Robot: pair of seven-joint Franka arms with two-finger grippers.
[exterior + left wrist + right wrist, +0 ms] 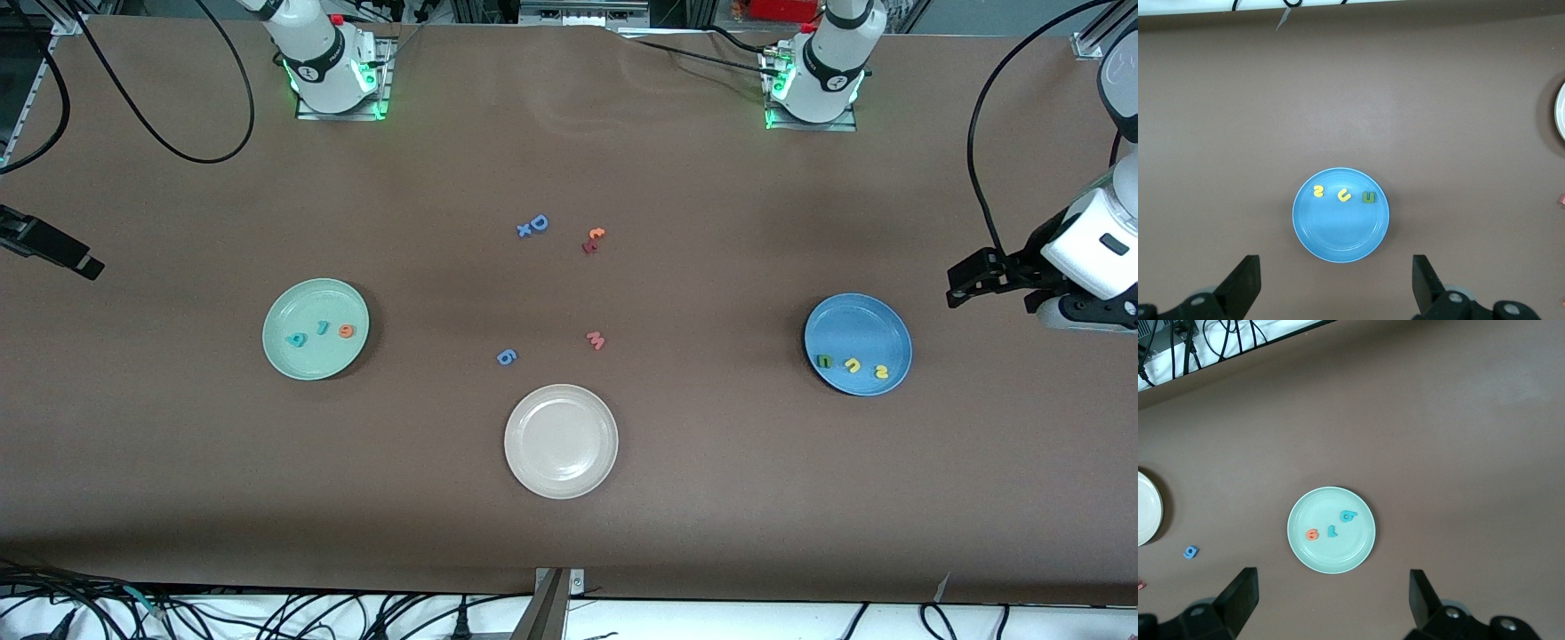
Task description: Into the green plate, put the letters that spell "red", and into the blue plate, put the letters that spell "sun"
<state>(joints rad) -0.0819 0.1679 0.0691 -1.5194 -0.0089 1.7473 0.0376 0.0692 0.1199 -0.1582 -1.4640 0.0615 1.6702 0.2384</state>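
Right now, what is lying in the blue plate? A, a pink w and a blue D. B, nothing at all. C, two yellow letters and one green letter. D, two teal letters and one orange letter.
C: the blue plate holds the yellow s, the yellow u and the green n in a row.

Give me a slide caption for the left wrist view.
Open left gripper above round blue plate holding yellow s, yellow u, green n.

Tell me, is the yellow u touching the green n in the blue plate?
Apart. The left wrist view shows a strip of blue plate between the yellow u and the green n.
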